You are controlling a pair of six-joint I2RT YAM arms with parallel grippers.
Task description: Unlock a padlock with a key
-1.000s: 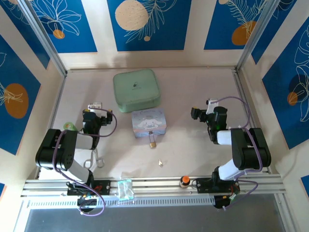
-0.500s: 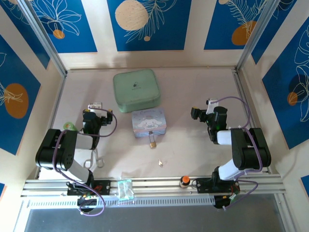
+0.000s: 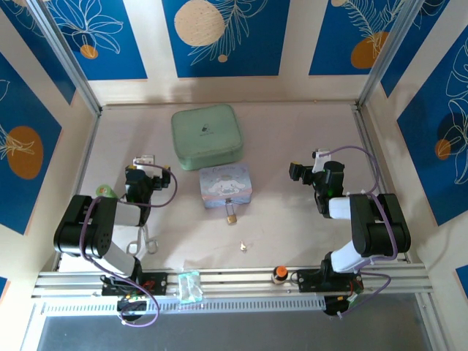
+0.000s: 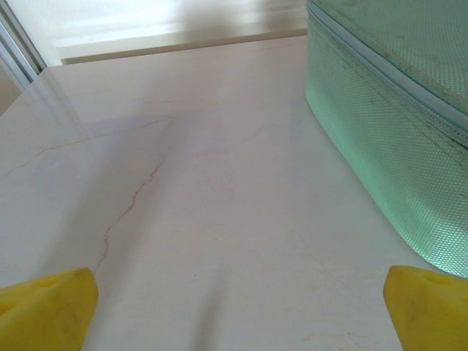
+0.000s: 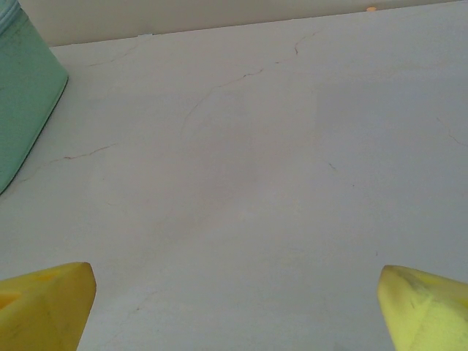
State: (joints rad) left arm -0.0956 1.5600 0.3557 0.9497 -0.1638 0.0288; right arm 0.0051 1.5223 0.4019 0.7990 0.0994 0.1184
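The small brass padlock [image 3: 231, 217] hangs at the front edge of the pastel cartoon box [image 3: 226, 185] in the middle of the table. The tiny silvery key [image 3: 243, 246] lies loose on the table a little nearer than the padlock. My left gripper [image 3: 142, 162] rests at the left, well apart from both, and is open with bare table between its yellow fingertips [image 4: 47, 311]. My right gripper [image 3: 301, 170] sits at the right, open too, with nothing between its yellow fingertips [image 5: 424, 307].
A mint-green zipped case [image 3: 207, 136] lies behind the cartoon box; its side [image 4: 395, 139] is close to the right of my left gripper. An orange-topped knob [image 3: 278, 274] and a clear packet [image 3: 189, 285] sit on the front rail. A green cylinder [image 3: 104, 191] lies at the left.
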